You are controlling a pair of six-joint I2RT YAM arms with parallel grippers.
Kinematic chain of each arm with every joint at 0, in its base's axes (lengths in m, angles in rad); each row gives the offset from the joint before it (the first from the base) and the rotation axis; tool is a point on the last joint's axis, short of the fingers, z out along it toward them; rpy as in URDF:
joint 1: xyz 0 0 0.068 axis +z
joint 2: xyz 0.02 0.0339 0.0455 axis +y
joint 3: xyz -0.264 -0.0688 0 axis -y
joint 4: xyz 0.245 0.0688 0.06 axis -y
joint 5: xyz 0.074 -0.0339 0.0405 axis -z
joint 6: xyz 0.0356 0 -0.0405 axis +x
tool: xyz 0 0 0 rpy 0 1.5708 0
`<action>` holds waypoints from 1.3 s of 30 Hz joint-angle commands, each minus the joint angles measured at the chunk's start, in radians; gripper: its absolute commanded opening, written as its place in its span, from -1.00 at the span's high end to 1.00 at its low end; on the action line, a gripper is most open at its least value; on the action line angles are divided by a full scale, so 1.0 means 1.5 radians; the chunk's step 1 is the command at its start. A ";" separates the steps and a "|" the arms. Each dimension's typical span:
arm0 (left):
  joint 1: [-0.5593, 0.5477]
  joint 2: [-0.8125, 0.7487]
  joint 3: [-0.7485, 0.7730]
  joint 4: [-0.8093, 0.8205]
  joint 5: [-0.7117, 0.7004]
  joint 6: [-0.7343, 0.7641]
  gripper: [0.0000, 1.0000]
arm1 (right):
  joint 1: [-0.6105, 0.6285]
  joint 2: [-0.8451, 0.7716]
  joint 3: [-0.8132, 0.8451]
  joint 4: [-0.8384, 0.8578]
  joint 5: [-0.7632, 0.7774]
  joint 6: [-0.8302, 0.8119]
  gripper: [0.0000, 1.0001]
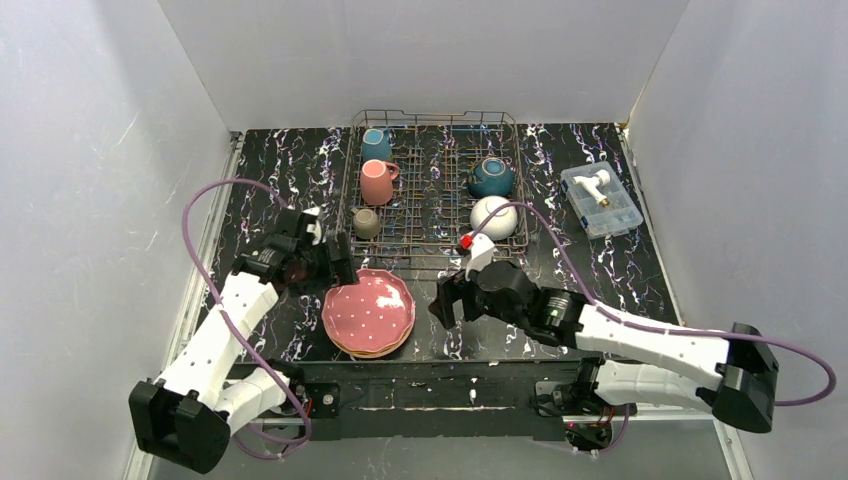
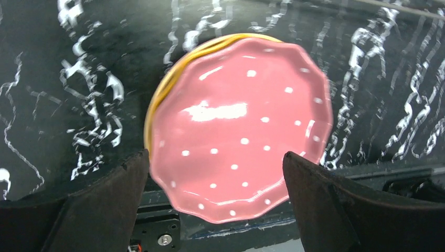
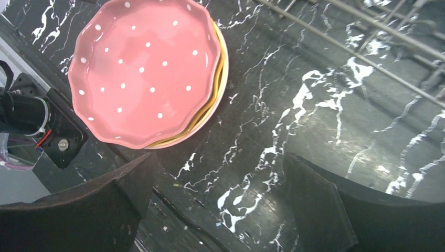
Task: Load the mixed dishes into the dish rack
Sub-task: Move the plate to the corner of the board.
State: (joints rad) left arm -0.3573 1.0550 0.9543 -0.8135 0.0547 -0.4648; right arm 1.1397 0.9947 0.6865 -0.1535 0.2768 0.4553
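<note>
Near the front edge of the black, white-veined marbled tabletop (image 1: 270,170), a stack of scalloped plates (image 1: 368,312) lies flat. A pink white-dotted plate (image 2: 241,131) is on top, with yellow and orange rims showing beneath. The left tool (image 2: 215,157) hovers by the stack's far-left edge, jaws wide apart and empty. The right tool (image 3: 219,157) hangs just right of the stack, equally wide and empty. Beyond, the grey wire dish rack (image 1: 432,190) holds a grey-olive mug (image 1: 366,222), pink mug (image 1: 377,183) and blue mug (image 1: 376,145) on its left, and a white bowl (image 1: 494,217) and teal bowl (image 1: 490,177) on its right. A clear plastic box (image 1: 600,199) sits far right
</note>
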 commanded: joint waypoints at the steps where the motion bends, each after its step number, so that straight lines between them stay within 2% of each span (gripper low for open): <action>1: 0.080 -0.044 -0.077 0.031 0.059 -0.019 -0.97 | 0.000 0.064 0.012 0.078 -0.037 0.031 -0.97; 7: 0.134 -0.039 -0.136 0.078 0.114 -0.050 -0.97 | 0.000 0.118 0.013 0.118 -0.059 0.038 -0.97; 12: 0.155 -0.028 -0.170 0.115 0.107 -0.069 -0.97 | 0.000 0.136 0.003 0.144 -0.061 0.046 -0.97; 19: 0.158 0.010 -0.204 0.153 0.097 -0.086 -0.97 | 0.000 0.161 -0.024 0.202 -0.056 0.084 -0.97; 25: 0.158 -0.010 -0.236 0.191 0.072 -0.094 -0.97 | 0.000 0.197 -0.029 0.238 -0.058 0.105 -0.97; 31: 0.158 -0.028 -0.266 0.221 0.091 -0.102 -0.97 | 0.000 0.237 -0.029 0.272 -0.063 0.124 -0.97; 39: 0.157 0.011 -0.291 0.258 0.139 -0.121 -0.97 | -0.001 0.274 -0.034 0.304 -0.032 0.173 -0.97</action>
State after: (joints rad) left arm -0.1261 1.0565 0.5426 -0.4561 0.2256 -0.6300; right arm 1.1397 1.3819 0.6430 0.2256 0.1848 0.6605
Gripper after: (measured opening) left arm 0.982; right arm 0.983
